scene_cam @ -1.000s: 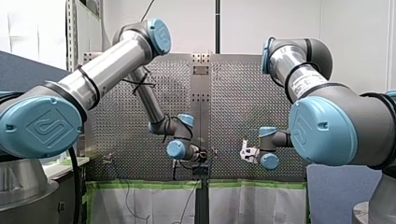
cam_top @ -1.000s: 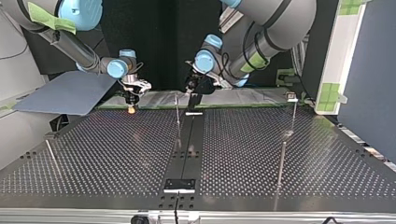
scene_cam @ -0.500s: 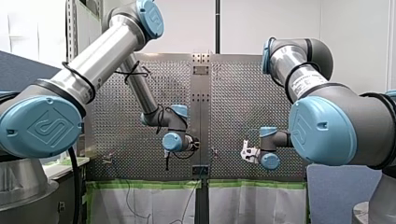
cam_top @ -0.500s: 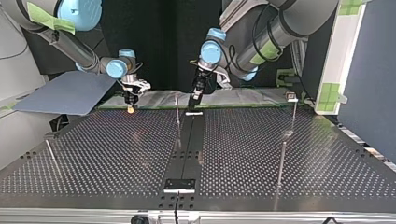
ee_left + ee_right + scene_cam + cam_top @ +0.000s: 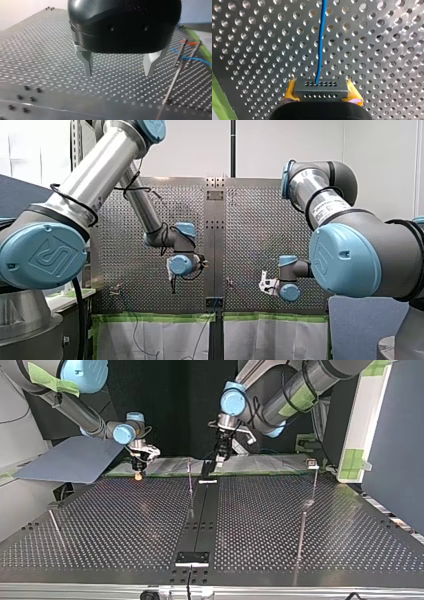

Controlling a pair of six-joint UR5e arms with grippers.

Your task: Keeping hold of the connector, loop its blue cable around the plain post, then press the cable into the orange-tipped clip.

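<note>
My right claw (image 5: 320,85) is clamping its yellow pads (image 5: 289,91) on the two short ends of the connector (image 5: 321,89), a flat grey rectangular block with two rows of tiny round holes across its face. The blue cable (image 5: 320,42), thin and smooth, is leaving a hole in the upper row and running straight ahead of the claw. It is passing over the perforated table (image 5: 374,50), a dull metal sheet dotted with a regular grid of round holes. My left claw (image 5: 119,65) is hanging over that sheet, under its rounded, glossy black housing. Its two flat, tapered metal fingers (image 5: 86,61) are standing wide apart and gripping nothing. Off to one side of it, two slender metal rods (image 5: 175,77) are rising close together from the holes. An orange tip (image 5: 192,43) is showing at their far end, and a stretch of the blue cable is passing right by them.
</note>
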